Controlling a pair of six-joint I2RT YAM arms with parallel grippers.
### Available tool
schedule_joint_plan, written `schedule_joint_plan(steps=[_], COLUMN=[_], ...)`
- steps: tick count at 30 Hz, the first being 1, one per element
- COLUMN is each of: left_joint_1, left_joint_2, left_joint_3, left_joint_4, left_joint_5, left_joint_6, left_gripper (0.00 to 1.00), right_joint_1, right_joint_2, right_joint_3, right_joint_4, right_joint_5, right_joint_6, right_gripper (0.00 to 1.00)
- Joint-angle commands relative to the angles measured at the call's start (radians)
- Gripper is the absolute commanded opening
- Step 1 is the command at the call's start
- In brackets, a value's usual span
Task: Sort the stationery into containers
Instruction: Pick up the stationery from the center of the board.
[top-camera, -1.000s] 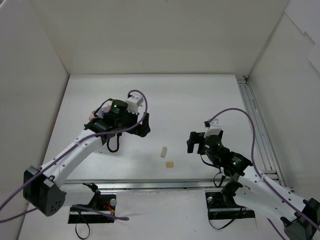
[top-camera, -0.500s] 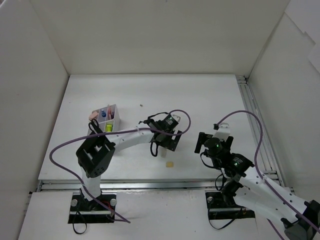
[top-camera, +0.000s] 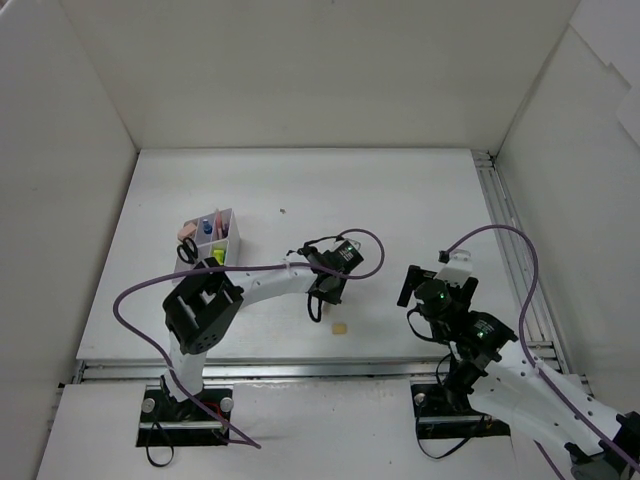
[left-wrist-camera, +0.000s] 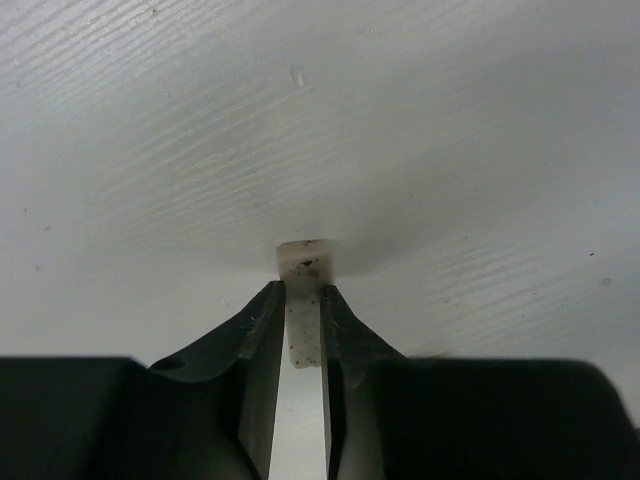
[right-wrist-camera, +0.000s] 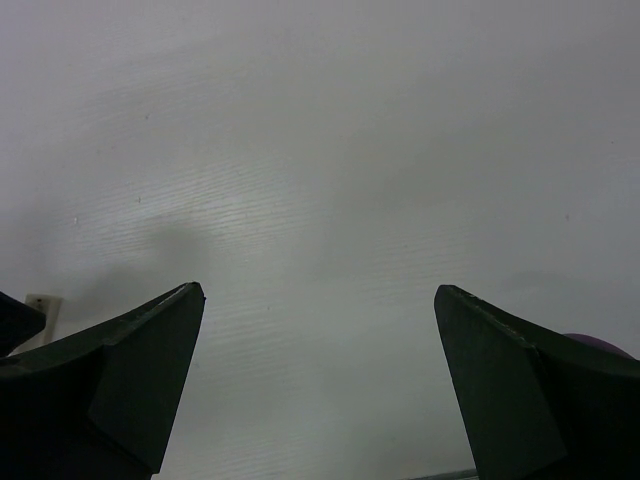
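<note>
Eraser: small beige rubber eraser block (left-wrist-camera: 305, 255) lies on the white table (top-camera: 400, 200), front middle, betw. the L fingers.
L gripper (left-wrist-camera: 303, 290): black fingers are closed on the eraser's two long sides. Its far end pokes out past the tips.
R gripper (right-wrist-camera: 320, 290): jaws wide apart, nothing in them, over bare table on the right.
Other eraser: small tan square eraser (top-camera: 341, 328) sits just beside the L gripper, nearer the front edge, not touched.
Box: white see-through plastic box w/ dividers (top-camera: 236, 238) is well apart, to the left. Some things are in it already.
Weight: prob. very light.
Feel: prob. a bit squashy, grippy not slippy, won't break.
Best hold: flat long sides, near the middle, soft squeeze.
Watch out: too hard a squeeze could make it pop out or twist.
</note>
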Motion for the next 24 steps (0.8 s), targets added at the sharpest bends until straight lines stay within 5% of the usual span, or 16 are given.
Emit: schedule_joint_plan(steps=[1, 6, 11, 15, 19, 23, 24], left_joint_1=[-0.007, -0.007, -0.007, -0.007, -0.007, -0.017, -0.017], left_joint_2=[-0.011, -0.018, -0.014, -0.011, 0.0, -0.017, -0.027], left_joint_3=[-0.009, -0.018, -0.02, -0.035, -0.04, -0.052, -0.054], left_joint_4=[0.006, -0.003, -0.011, 0.006, 0.014, 0.024, 0.027], left_joint_5=[0.03, 0.027, 0.053, 0.101, 0.113, 0.116, 0.111], left_joint_6=[-0.003, 0.0, 0.02, 0.026, 0.02, 0.014, 0.016], left_gripper=[0.14, 0.06, 0.44, 0.44, 0.33, 0.02, 0.0], right_joint_1=[-0.005, -0.004, -0.007, -0.002, -0.004, -0.005, -0.005], right_joint_2=[-0.011, -0.013, -0.01, -0.002, 0.004, 0.007, 0.007], right_joint_3=[0.041, 0.046, 0.05, 0.052, 0.053, 0.055, 0.055], right_joint_4=[0.005, 0.0, -0.004, -0.004, -0.003, -0.004, -0.004], right_joint_5=[0.074, 0.077, 0.077, 0.079, 0.077, 0.08, 0.08], right_joint_6=[0.033, 0.033, 0.033, 0.033, 0.033, 0.033, 0.035], right_gripper=[0.98, 0.98, 0.98, 0.98, 0.98, 0.98, 0.98])
